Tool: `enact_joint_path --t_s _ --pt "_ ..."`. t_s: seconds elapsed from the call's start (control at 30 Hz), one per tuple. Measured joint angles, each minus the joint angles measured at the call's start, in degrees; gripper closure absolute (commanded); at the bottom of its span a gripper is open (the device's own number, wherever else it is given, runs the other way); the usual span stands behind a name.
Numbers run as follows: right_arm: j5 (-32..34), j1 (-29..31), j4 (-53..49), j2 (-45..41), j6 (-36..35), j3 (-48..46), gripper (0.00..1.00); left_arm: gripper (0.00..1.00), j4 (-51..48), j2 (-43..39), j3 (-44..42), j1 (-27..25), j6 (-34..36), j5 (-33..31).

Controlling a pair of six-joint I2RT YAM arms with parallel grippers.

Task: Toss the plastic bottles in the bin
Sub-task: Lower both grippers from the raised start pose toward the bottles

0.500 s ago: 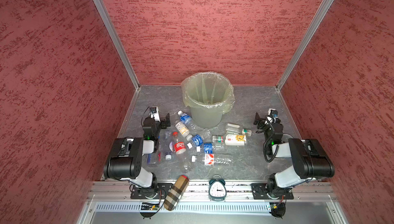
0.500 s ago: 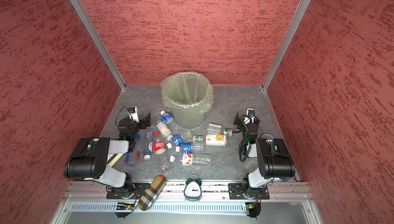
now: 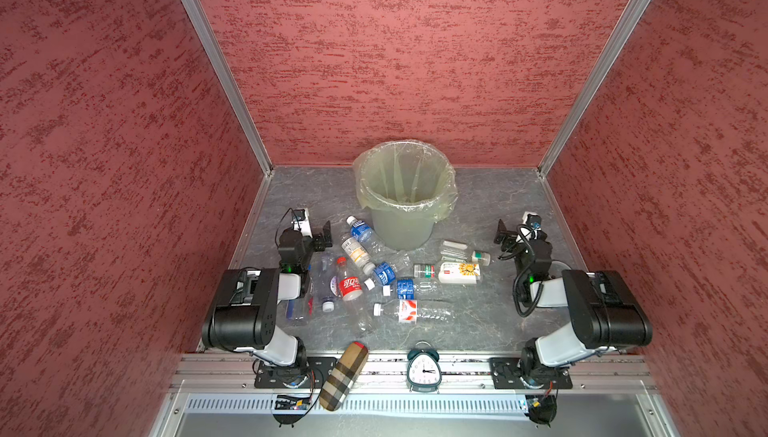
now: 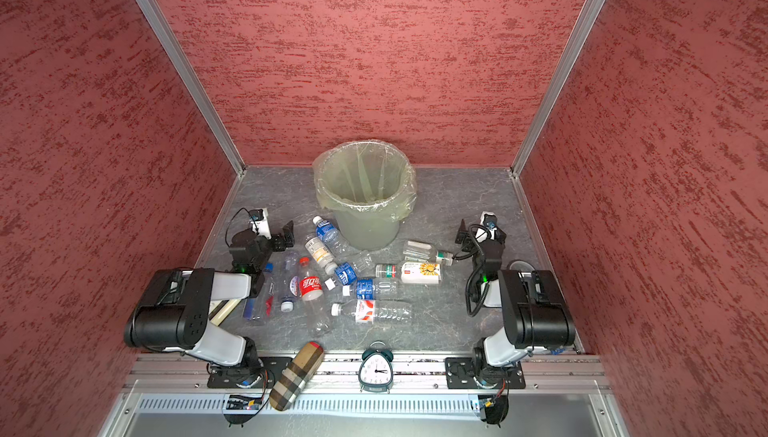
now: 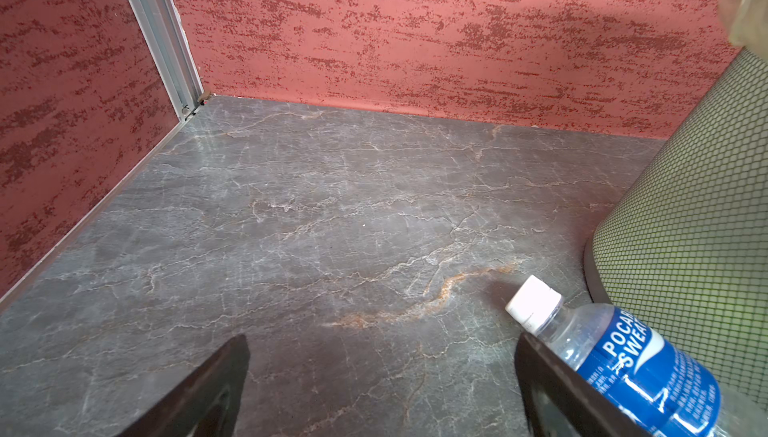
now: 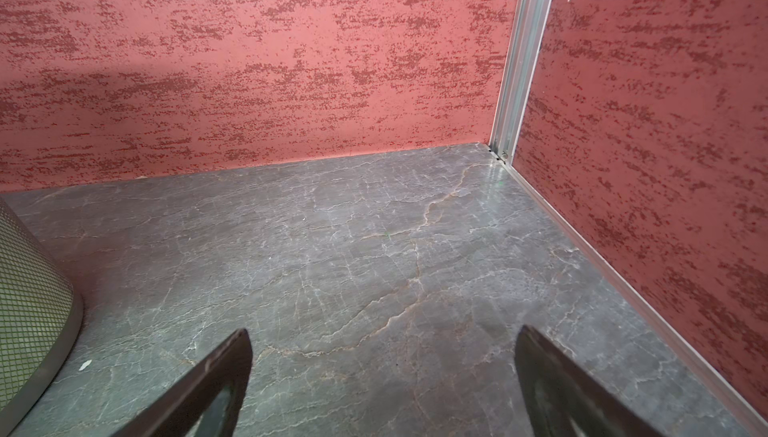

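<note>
The bin (image 3: 399,229) (image 4: 368,229) stands at the back middle of the grey floor, its yellowish bag folded over the rim. Several plastic bottles lie in front of it in both top views: a blue-labelled one (image 3: 360,232) (image 5: 636,368) by its base, a red-labelled one (image 3: 350,287), a white-yellow one (image 3: 459,272). My left gripper (image 3: 323,236) (image 5: 382,343) hangs open and empty just left of the blue-labelled bottle. Over bare floor right of the bin, my right gripper (image 3: 504,234) (image 6: 382,339) is open too, holding nothing.
A plaid brown case (image 3: 344,374) and a green alarm clock (image 3: 423,368) sit on the front rail. Red walls with aluminium corner posts close in the left, back and right. The bin's mesh wall (image 6: 29,289) shows at the edge of the right wrist view.
</note>
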Motion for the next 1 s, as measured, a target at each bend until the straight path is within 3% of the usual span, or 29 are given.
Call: enact_joint_path --t_s 0.7,0.83,1.0 --pt "-0.22 -0.37 0.00 0.00 0.02 0.00 0.01 0.01 0.00 0.00 0.00 0.39 -0.02 0.63" --pt "-0.02 -0.37 1.20 -0.02 0.13 -1.18 0.01 0.01 0.61 -0.79 -0.87 0.37 -0.96 -2.27" --pt "2.40 -0.37 -1.01 -4.94 1.07 -2.99 0.01 0.01 -2.54 -8.37 -2.51 -1.22 -1.53 -8.46"
